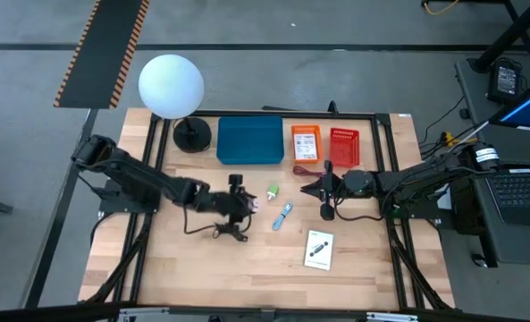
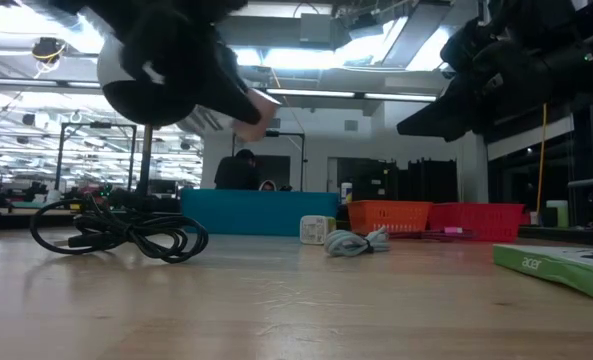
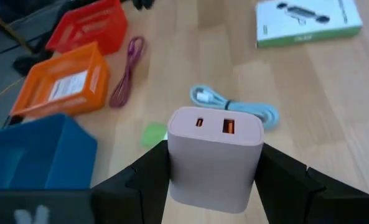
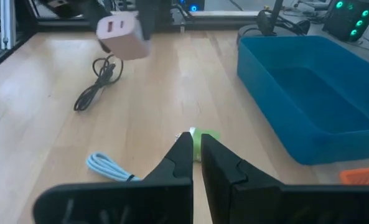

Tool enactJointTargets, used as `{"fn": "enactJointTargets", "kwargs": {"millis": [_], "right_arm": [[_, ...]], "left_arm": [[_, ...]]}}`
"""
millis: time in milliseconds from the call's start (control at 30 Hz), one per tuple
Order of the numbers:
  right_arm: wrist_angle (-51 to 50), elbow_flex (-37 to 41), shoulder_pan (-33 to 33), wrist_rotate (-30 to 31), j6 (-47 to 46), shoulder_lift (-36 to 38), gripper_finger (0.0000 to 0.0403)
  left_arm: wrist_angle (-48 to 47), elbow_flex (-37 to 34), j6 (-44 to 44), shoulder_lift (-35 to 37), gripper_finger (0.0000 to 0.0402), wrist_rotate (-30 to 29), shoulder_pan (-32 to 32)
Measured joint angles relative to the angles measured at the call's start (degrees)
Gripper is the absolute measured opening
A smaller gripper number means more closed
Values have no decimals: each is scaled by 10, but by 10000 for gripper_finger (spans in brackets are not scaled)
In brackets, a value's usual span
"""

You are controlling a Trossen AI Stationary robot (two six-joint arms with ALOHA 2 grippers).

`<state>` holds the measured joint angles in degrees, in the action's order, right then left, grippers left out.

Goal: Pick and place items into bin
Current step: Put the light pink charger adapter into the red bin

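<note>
pink block [image 3: 214,155] is clamped between the left gripper's [image 3: 215,177] jaws, lifted clear of the bench [image 1: 247,268], usb ports facing out. in the high view the left gripper [image 1: 244,204] sits over the bench's middle-left, just above the black cable piece [image 1: 222,231] coiled on the wood. blue bin [image 1: 250,140] is at the back centre, apart from the block, nothing visible inside it. orange basket [image 1: 306,143] and red basket [image 1: 343,147] stand beside it to the right. green lump [image 1: 273,190] and the blue-white stick [image 1: 283,215], which looks like a coiled light-blue cable, lie between the two grippers. red cord [image 3: 127,71] lies near the baskets. one white printed box [image 1: 319,249] lies flat toward the front; the second is probably the label in the orange basket, hard to tell. right gripper [image 1: 327,191] hangs right of centre with jaws together, holding nothing, pointed at the green lump [image 4: 204,140]. white globe lamp [image 1: 171,86] stands at back left.
</note>
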<state>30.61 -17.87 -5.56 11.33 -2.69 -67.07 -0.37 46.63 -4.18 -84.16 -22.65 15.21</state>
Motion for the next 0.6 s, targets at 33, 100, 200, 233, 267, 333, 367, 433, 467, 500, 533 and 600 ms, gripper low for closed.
{"fn": "enactJointTargets", "kwargs": {"millis": [33, 100, 200, 233, 267, 333, 367, 433, 467, 500, 533, 600], "right_arm": [[-1, 0, 0, 0, 1, -1, 14], [1, 0, 0, 0, 1, -7, 14], [1, 0, 0, 0, 1, -17, 14], [0, 0, 0, 0, 2, -20, 14], [0, 0, 0, 0, 2, -23, 14], [0, 0, 0, 0, 2, -26, 14], [0, 0, 0, 0, 5, -27, 14], [0, 0, 0, 0, 23, -27, 14], [2, 0, 0, 0, 35, -27, 14], [4, 0, 0, 0, 48, -27, 14], [10, 0, 0, 0, 61, -27, 14], [27, 0, 0, 1, 80, -27, 14]], "left_arm": [[20, -6, -12, 0, 191, 21, -16], [66, -16, -35, 0, 191, 56, -43], [134, -35, -68, 0, 191, 100, -76], [155, -40, -77, 0, 191, 116, -84], [171, -41, -86, 0, 191, 133, -92], [189, -42, -103, 0, 191, 161, -107], [191, -42, -114, 0, 191, 172, -115], [193, -42, -140, 0, 191, 190, -136], [197, -42, -147, 0, 191, 201, -150], [203, -42, -148, 0, 191, 215, -164], [208, -42, -148, 0, 191, 236, -178], [223, -42, -148, 0, 191, 285, -204]]}}
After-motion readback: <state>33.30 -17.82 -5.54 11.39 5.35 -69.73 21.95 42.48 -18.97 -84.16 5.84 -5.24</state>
